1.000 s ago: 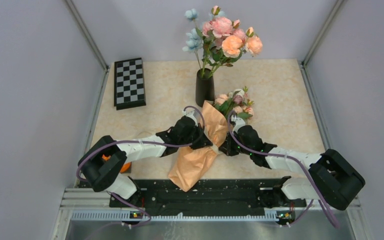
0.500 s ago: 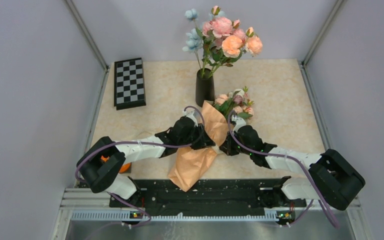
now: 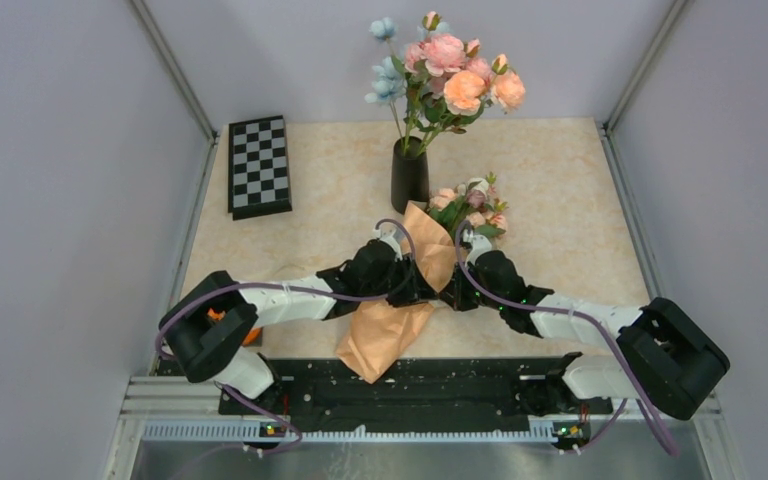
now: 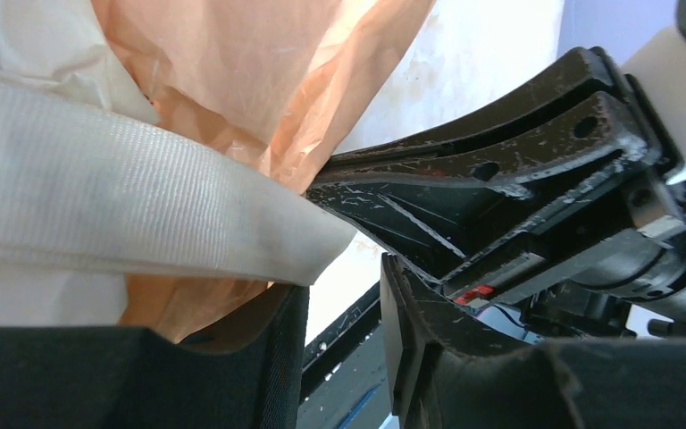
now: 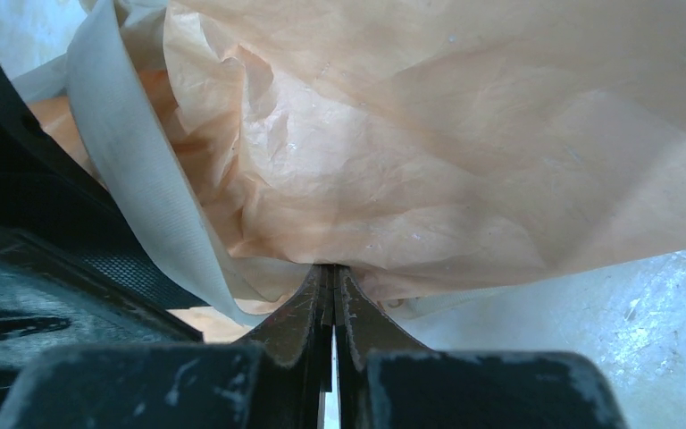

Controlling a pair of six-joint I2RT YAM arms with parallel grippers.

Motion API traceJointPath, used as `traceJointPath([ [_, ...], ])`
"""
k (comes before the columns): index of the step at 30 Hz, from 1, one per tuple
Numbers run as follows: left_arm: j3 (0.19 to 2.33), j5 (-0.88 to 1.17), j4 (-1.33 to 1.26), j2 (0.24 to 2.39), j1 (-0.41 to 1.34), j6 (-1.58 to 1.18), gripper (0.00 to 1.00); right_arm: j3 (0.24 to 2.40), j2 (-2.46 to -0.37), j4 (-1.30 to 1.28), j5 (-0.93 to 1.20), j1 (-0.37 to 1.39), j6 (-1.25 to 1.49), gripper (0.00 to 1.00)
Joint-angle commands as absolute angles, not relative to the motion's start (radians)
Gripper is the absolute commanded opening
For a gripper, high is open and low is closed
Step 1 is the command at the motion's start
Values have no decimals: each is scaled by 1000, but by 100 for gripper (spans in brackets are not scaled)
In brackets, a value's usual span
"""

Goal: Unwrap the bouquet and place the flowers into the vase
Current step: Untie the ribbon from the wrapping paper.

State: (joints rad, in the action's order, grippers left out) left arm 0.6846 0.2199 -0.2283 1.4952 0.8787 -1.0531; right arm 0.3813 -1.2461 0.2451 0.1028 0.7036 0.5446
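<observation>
- Left tool [image 4: 344,295] stood spread, nothing between its jaws; a white ribbon [image 4: 125,197] lay across one finger.
- Right tool [image 5: 333,273] was pressed together, its tips against the paper of the bouquet [image 5: 429,134] just ahead.

Left pincer [image 4: 344,288] now ajar.

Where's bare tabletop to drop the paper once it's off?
Bare: table right of the bouquet; also between checkerboard and vase. Crowded: centre, where left claw and right claw meet at the paper.
</observation>
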Motion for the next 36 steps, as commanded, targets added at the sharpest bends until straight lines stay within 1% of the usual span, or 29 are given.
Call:
traceJointPath([
  [1,682,210,-294,1535,893,-1069,39,428,-1260,289,100,695,545,0],
  [4,691,191,-299,1561,896,-1064,36,425,-1261,292,102,695,548,0],
  [13,694,173,-308,1576,903,-1064,20,419,-1264,298,96,696,552,0],
  [20,695,146,-314,1591,904,-1063,18,416,-1267,306,100,695,554,0],
  [22,698,141,-318,1595,904,-1062,12,414,-1267,305,99,695,555,0],
  [24,695,132,-319,1589,904,-1061,0,413,-1268,304,95,695,554,0],
  [30,657,88,-325,1533,904,-1053,0,410,-1253,274,41,695,554,0],
  [36,645,68,-261,1471,902,-1030,0,411,-1220,224,-26,695,558,0],
])
